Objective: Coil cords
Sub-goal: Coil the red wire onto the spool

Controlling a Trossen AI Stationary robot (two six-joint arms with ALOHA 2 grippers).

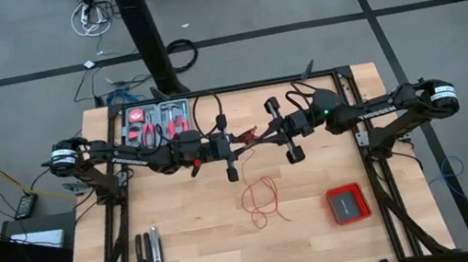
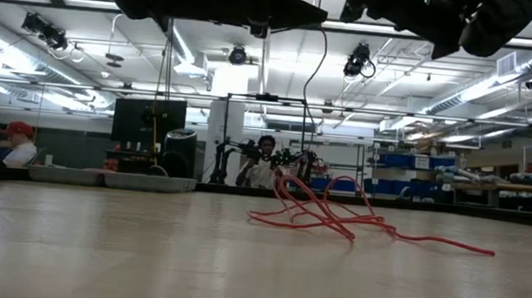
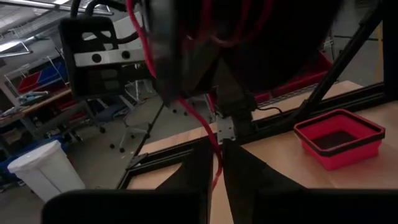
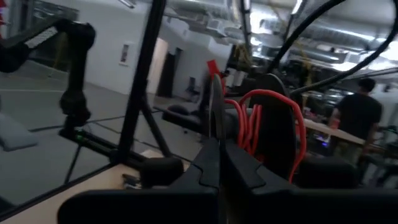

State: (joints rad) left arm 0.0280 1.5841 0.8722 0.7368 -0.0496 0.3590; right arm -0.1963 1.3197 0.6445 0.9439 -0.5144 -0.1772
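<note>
The cord is one thin red wire. Part of it is bunched in red turns (image 4: 250,124) at the grippers. The rest drops to loose loops (image 1: 262,203) lying on the table, seen also in the low view (image 2: 323,215). Both grippers meet above the table's middle, pointing at each other. My right gripper (image 4: 219,163) is shut at the red turns. My left gripper (image 3: 216,163) is shut on the wire just short of the red turns. My left gripper pinches a single strand of the red wire (image 3: 214,146) between its two fingertips, coming level from the table's left. The strand runs on slanting to the red turns. My right gripper, level from the table's right, is shut beside the red turns. The red turns hang clear of the table.
A flat red square box (image 1: 349,204) lies at the near right. A tray of red-handled tools (image 1: 159,124) sits at the far left, and dark pliers (image 1: 148,255) lie near the front left. Black frame rails (image 1: 360,131) border the table.
</note>
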